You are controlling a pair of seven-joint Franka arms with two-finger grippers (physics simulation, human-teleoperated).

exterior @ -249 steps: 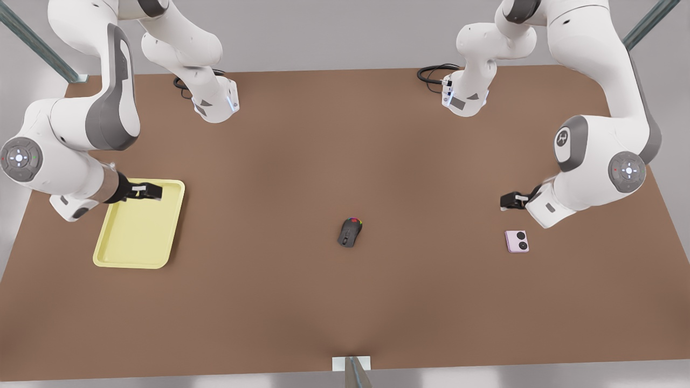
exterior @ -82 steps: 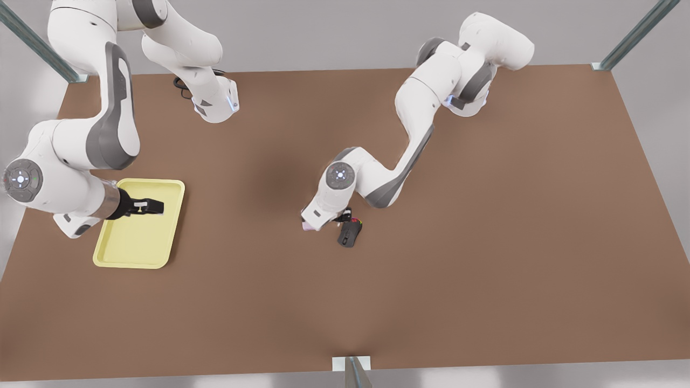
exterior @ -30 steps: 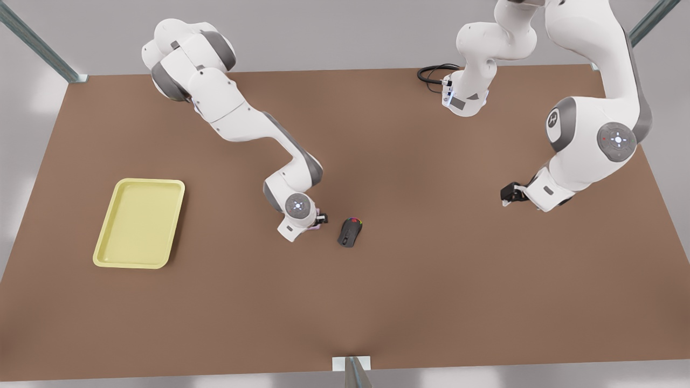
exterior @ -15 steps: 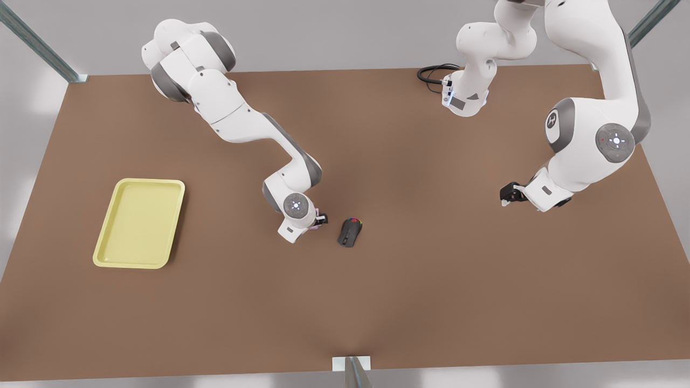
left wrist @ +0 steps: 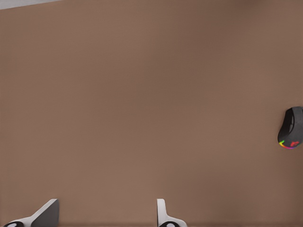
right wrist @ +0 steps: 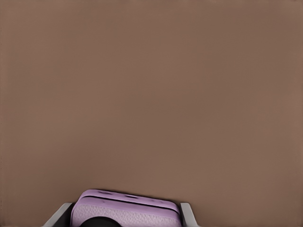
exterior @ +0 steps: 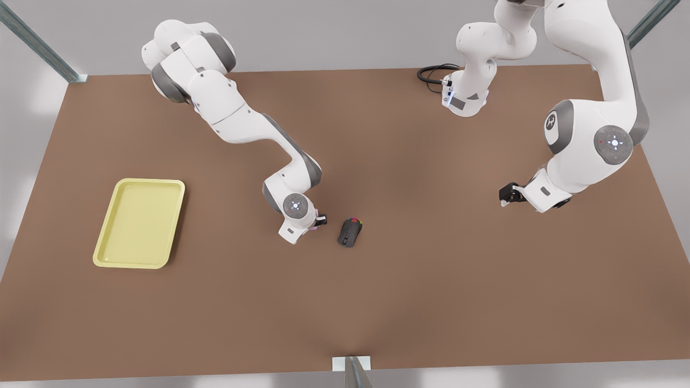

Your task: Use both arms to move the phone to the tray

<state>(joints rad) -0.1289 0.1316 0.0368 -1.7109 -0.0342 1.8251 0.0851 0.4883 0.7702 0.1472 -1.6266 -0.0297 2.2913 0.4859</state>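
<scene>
Between the fingers of the right claw (right wrist: pixel 123 215), in the right wrist view, sits the phone (right wrist: pixel 125 207). The claw is closed on it, the two grey fingers pressing its ends, so its longer side spans the gap from finger to finger. Beyond it is bare brown desk (right wrist: pixel 151 94).

In the left wrist view the left claw (left wrist: pixel 104 218) has its fingers spread with nothing between them. The black mouse (left wrist: pixel 289 135) lies well off to one side on the same plain surface.

In the front view the right claw (exterior: pixel 318 220) is low over the middle of the desk (exterior: pixel 377 302), just beside the mouse (exterior: pixel 350 231) on the front view's left of it, and the wrist hides most of the phone. The tray (exterior: pixel 140 182) lies well apart toward the front view's left, its long axis running from near edge to far edge. This arm is by far the nearer to it. My judgement is that the carry needs a lift, then a run away from the mouse. The left claw (exterior: pixel 506 195) waits near the front view's right edge. Grey walls and metal frame posts surround the desk.
</scene>
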